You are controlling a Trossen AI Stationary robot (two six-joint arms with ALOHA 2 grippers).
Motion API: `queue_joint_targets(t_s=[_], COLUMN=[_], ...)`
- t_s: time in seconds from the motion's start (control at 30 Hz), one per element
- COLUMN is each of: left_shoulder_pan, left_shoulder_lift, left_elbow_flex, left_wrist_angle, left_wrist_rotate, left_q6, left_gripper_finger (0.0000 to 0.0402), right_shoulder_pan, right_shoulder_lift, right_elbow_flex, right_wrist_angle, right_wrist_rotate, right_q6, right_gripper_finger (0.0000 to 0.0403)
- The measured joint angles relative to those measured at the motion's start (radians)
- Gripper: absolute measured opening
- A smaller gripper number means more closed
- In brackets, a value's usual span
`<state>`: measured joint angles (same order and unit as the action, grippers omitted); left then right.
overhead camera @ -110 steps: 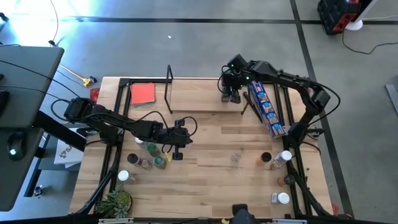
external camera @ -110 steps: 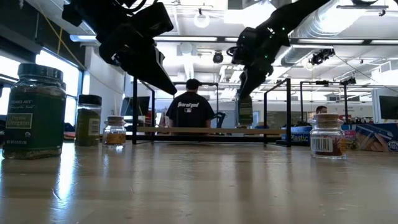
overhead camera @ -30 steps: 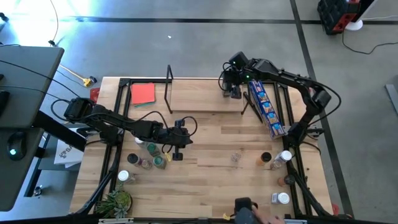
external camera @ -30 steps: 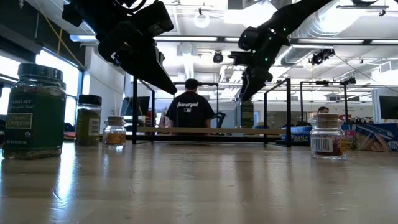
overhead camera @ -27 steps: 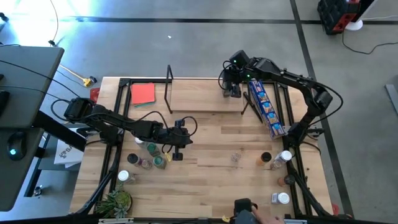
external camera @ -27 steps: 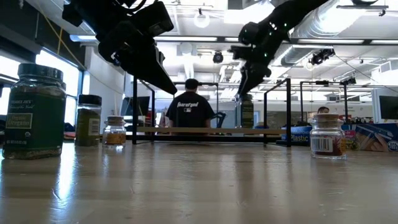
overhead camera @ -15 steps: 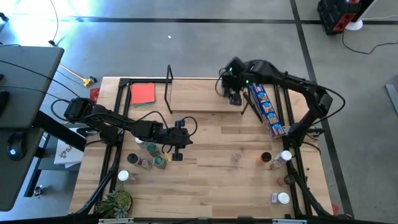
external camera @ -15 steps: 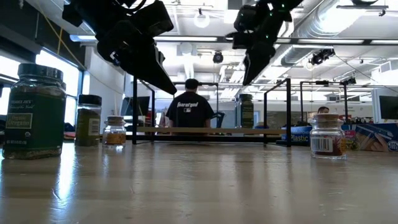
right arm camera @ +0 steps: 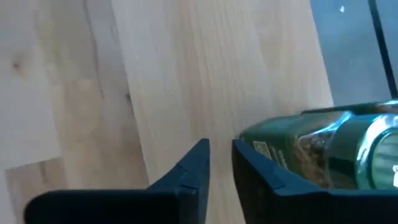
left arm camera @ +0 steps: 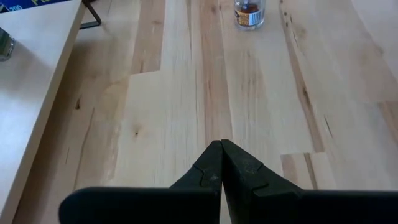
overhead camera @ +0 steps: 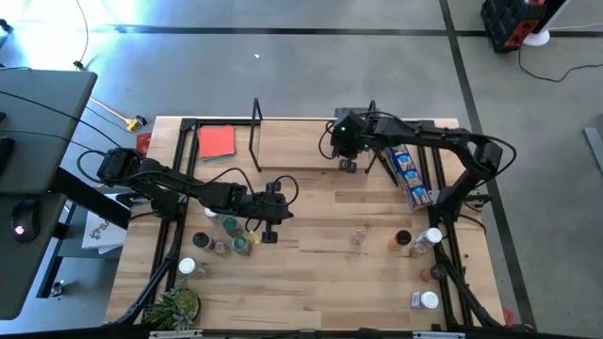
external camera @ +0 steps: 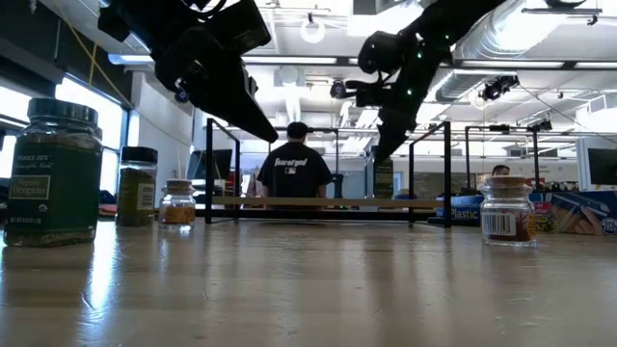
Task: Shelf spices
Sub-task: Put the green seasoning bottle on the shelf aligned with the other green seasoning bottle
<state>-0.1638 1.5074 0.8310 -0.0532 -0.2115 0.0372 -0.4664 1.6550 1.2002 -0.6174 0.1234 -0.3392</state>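
The shelf (overhead camera: 301, 149), a light board between black end frames, stands at the table's far side. One green-capped spice jar (right arm camera: 323, 149) stands upright on its right end (external camera: 384, 180). My right gripper (right arm camera: 221, 155) hangs just beside and above that jar, its fingers drawn together to a thin slit with nothing between them. My left gripper (left arm camera: 221, 149) is shut and empty above bare table (overhead camera: 269, 234), next to a cluster of spice jars (overhead camera: 231, 235) on the near left. My right gripper slants down beside the jar on the shelf. One finger (right arm camera: 252, 171) shows right against the jar's wall, but I cannot tell whether it touches.
More jars stand mid-table (overhead camera: 357, 237) and near the right edge (overhead camera: 429, 237). A long blue package (overhead camera: 405, 168) lies right of the shelf, a red card (overhead camera: 217, 141) at the far left, and a small plant (overhead camera: 177, 306) at the near left corner.
My right gripper has risen off the jar on the shelf, rolled its wrist, moved slightly toward the table's near side, and come down beside the jar. The jar stays upright on the board.
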Motion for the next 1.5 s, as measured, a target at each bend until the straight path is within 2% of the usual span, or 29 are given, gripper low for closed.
queue_joint_targets(t_s=[0.17,0.37,0.87,0.97,1.1,1.23,1.5], left_shoulder_pan=[0.0,0.0,0.0,0.0,0.0,0.0,0.0], left_shoulder_lift=[0.0,0.0,0.0,0.0,0.0,0.0,0.0], left_elbow_flex=[0.0,0.0,0.0,0.0,0.0,0.0,0.0], left_wrist_angle=[0.003,0.005,-0.001,-0.002,-0.002,-0.002,-0.002], left_wrist_rotate=[0.0,0.0,0.0,0.0,0.0,0.0,0.0], left_q6=[0.0,0.0,0.0,0.0,-0.001,0.0,-0.002], left_gripper_finger=[0.0,0.0,0.0,0.0,0.0,0.0,0.0], right_shoulder_pan=[-0.015,-0.019,-0.051,-0.045,-0.027,-0.048,-0.117], right_shoulder_lift=[0.001,0.018,0.074,0.071,0.068,0.068,0.067], right_elbow_flex=[-0.019,-0.021,-0.021,0.0,0.045,0.05,0.041], right_wrist_angle=[0.027,0.087,0.175,0.133,-0.037,-0.147,-0.077], right_wrist_rotate=[0.028,0.086,0.094,0.084,0.067,0.083,0.168], right_q6=[0.006,-0.009,-0.066,-0.085,-0.091,-0.033,0.016], right_gripper_finger=[0.0033,0.003,0.003,0.003,0.003,0.003,0.003])
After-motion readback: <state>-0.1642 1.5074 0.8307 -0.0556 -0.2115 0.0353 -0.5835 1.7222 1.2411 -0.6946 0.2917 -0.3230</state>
